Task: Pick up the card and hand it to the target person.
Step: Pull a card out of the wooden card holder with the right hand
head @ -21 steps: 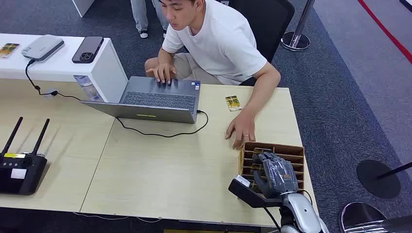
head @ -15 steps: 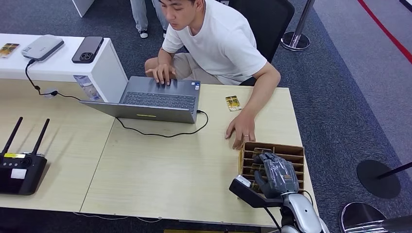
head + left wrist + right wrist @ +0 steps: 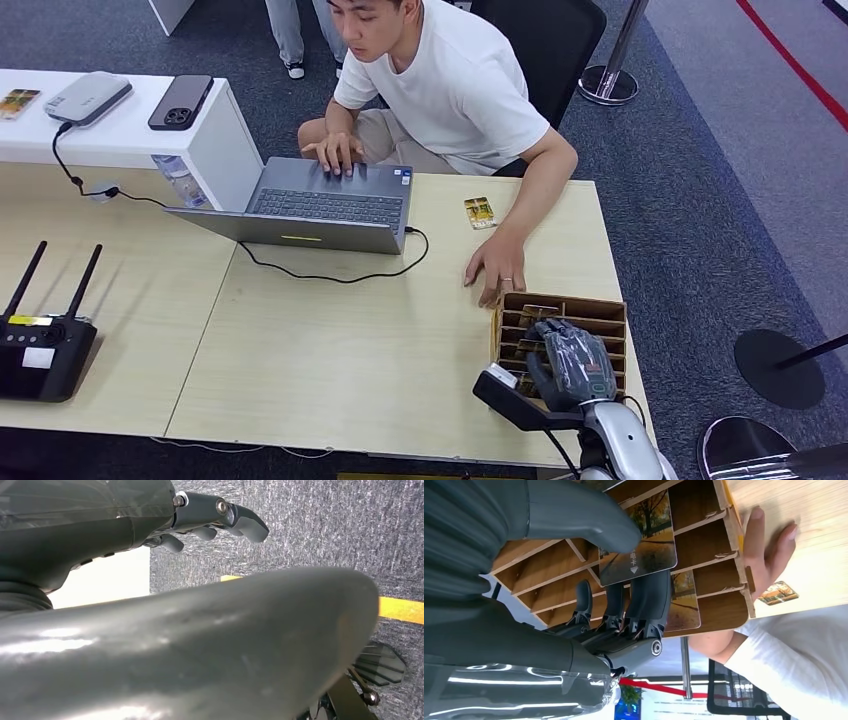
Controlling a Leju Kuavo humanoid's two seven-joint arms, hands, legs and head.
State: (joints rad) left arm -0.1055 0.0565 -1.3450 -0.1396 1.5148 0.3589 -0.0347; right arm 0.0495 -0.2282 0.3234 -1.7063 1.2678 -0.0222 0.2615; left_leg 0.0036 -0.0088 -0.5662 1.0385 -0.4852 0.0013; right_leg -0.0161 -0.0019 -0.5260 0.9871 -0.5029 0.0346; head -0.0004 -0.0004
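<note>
**Card pinched over the slotted box**

The pale wooden table (image 3: 330, 360) spreads out below me, and across it a person (image 3: 450, 90) in a white T-shirt sits with one hand on a grey laptop (image 3: 320, 205) and the other hand (image 3: 495, 268) flat on the tabletop, just beside the far edge of the brown slotted card box (image 3: 610, 312). That box stands near the table's right corner, and my right hand (image 3: 570, 362) is directly over it, fingers pointing down into the dividers. In my right wrist view I hold the card (image 3: 644, 540), printed with autumn trees, between my thumb on its face and my fingers (image 3: 649, 597) behind it; it stands partly above its slot. Another card (image 3: 684, 600) sits in a neighbouring slot. A loose card (image 3: 479, 212) lies on the table beyond the person's hand. My left hand (image 3: 210, 522) hangs over grey carpet, fingers loosely curled, holding nothing.
</note>
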